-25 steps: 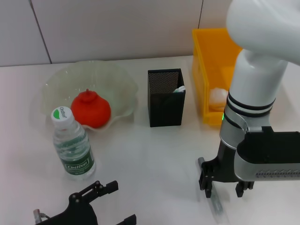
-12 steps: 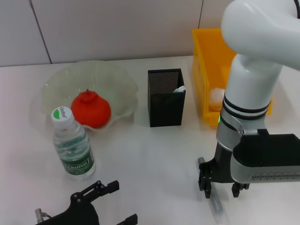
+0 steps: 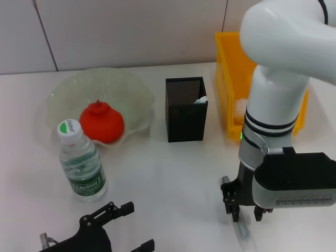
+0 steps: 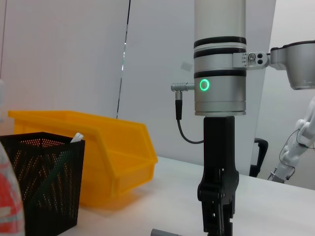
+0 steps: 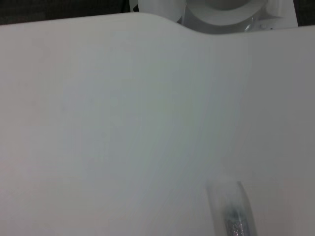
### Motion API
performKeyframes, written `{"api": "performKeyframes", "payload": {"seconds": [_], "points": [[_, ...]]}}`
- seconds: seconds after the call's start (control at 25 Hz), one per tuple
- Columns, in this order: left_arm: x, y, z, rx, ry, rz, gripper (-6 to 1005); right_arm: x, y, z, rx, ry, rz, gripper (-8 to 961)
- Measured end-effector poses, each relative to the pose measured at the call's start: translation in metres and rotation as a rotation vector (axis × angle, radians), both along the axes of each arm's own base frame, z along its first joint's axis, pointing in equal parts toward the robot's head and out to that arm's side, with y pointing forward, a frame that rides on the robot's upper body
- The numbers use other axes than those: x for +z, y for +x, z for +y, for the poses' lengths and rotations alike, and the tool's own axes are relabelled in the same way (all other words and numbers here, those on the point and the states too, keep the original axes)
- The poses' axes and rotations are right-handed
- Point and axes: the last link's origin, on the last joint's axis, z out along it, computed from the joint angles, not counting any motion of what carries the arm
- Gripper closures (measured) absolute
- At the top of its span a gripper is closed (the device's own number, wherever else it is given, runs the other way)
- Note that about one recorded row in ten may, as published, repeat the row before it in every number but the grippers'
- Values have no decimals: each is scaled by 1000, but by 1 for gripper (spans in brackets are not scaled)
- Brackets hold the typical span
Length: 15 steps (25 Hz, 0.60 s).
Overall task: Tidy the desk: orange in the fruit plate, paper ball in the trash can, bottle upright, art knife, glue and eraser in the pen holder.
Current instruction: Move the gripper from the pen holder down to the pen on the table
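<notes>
Jaws of the right gripper stand apart, straddling the grey art knife lying on the white surface. I want them centred across its width, low, then closed. Left gripper waits open, near edge.

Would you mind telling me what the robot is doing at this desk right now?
It is tidying. The right claw, open, is lowered over a slim grey art knife lying on the white desk. The orange sits in the pale glass fruit plate, the clear water bottle stands upright, and something white shows in the black mesh pen holder. The left claw waits at the near edge.
</notes>
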Motion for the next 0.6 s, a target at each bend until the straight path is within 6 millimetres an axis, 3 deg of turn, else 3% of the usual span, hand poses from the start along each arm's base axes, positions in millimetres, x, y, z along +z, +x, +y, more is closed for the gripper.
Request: {"api": "performKeyframes", "payload": {"seconds": [0.6], "points": [[0, 0, -1, 1, -4, 2, 153, -5, -1, 1, 21, 7, -20, 544]]}}
